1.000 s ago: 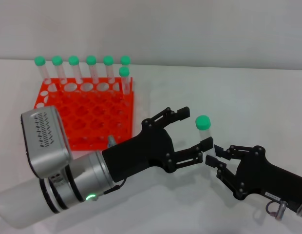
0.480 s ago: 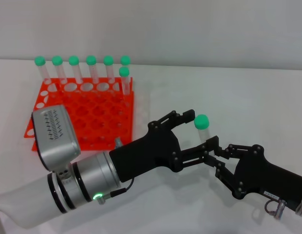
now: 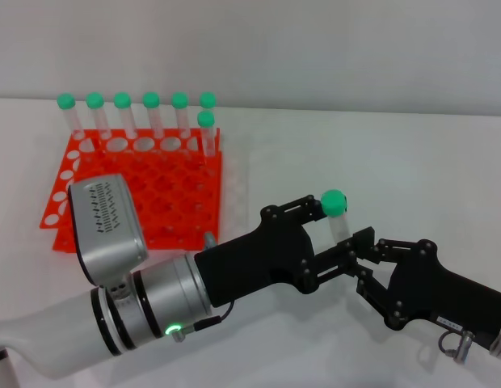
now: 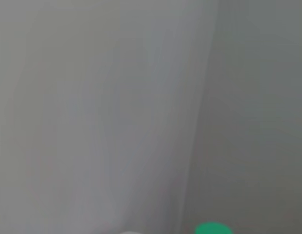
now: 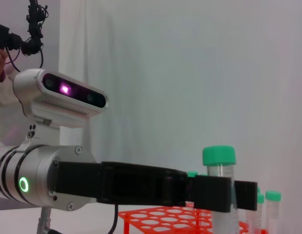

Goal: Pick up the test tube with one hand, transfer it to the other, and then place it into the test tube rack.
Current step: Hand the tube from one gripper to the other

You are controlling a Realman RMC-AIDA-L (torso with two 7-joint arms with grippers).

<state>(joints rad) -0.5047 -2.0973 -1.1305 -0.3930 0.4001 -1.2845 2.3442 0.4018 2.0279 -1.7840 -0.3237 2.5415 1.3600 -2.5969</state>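
I see the test tube (image 3: pixel 338 217) upright above the bench (image 3: pixel 380 153), well right of the test tube rack (image 3: pixel 145 190), green cap up. Right gripper (image 3: pixel 365 257) pinches its lower end. Left gripper (image 3: pixel 333 236) has its fingers (image 5: pixel 217 192) bracketing the tube on both sides; not clamped yet. Six capped tubes (image 3: pixel 151 113) stand along the rack's far edge, a seventh just in front of the rightmost.

test tube (image 3: pixel 339 217): clear glossy plastic | rack (image 3: pixel 145 190): glossy orange plastic | table (image 3: pixel 380 162): matt white

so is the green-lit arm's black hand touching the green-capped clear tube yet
Can't tell. In the right wrist view the left hand's black fingers reach across the clear green-capped test tube, still wide open.
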